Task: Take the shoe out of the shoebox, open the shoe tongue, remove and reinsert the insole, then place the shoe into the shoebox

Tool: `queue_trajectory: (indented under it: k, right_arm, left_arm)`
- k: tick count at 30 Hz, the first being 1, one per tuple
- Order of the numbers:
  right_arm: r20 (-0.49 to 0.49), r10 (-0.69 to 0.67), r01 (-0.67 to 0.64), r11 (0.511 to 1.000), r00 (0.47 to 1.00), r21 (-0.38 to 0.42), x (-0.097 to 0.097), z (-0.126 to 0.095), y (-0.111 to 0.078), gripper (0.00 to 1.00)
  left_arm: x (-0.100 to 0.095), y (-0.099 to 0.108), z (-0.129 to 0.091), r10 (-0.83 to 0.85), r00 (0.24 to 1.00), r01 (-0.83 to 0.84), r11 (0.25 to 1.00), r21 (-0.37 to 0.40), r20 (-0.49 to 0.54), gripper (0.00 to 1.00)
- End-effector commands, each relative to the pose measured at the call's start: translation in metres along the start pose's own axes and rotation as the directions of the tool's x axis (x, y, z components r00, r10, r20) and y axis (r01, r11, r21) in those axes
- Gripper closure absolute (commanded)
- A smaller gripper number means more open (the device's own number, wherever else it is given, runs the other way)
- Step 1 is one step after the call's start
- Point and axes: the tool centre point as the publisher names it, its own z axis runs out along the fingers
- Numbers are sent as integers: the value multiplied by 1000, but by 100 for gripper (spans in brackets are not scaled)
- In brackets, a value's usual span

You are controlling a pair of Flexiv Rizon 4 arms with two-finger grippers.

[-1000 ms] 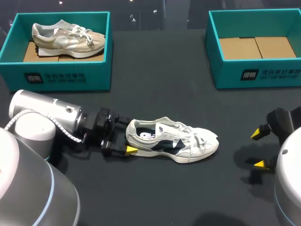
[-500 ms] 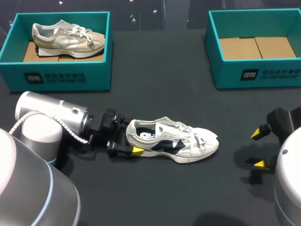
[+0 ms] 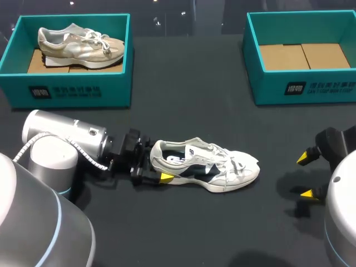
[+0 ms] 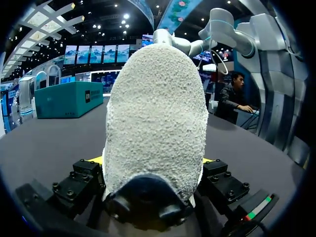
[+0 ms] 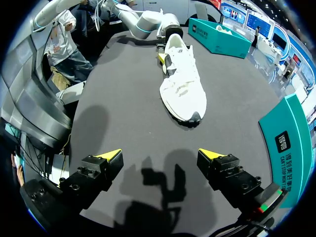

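Observation:
A white and navy shoe (image 3: 206, 169) lies on its sole on the dark table, toe pointing right. My left gripper (image 3: 158, 162) straddles its heel: one yellow fingertip (image 3: 166, 177) shows on the near side, and the far one is hidden behind the heel. In the left wrist view the rough white heel (image 4: 155, 118) fills the space between the fingers of my left gripper (image 4: 153, 160). Contact on both sides does not show. Off to the right, well apart from the shoe (image 5: 181, 79), my right gripper (image 3: 305, 176) (image 5: 160, 157) stands open with nothing in it.
A teal shoebox (image 3: 72, 89) at the back left holds a beige shoe (image 3: 80, 44). A second teal shoebox (image 3: 300, 89) at the back right shows only its cardboard floor. Bare table lies between the boxes and in front of the shoe.
My left gripper has slid to the right along the table until its fingers reach around the shoe's heel. The shoe has barely shifted. The right arm has stayed where it was.

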Motion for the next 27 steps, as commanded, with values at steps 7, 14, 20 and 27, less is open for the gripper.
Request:
queue_trajectory:
  k: [7,14,20,27]
  right_arm:
    - [3,-1,1,1000,1000,1,2,-1,0,0]
    - [3,-1,1,1000,1000,1,2,-1,0,0]
    - [3,-1,1,1000,1000,1,2,-1,0,0]
    - [3,-1,1,1000,1000,1,2,-1,0,0]
  left_arm:
    - [4,0,7,-8,1000,8,1000,11,27,100]
    - [4,-1,8,-8,1000,8,1000,3,25,100]
    - [4,-1,8,-8,1000,8,1000,3,25,100]
    - [4,-1,8,-8,1000,8,1000,3,25,100]
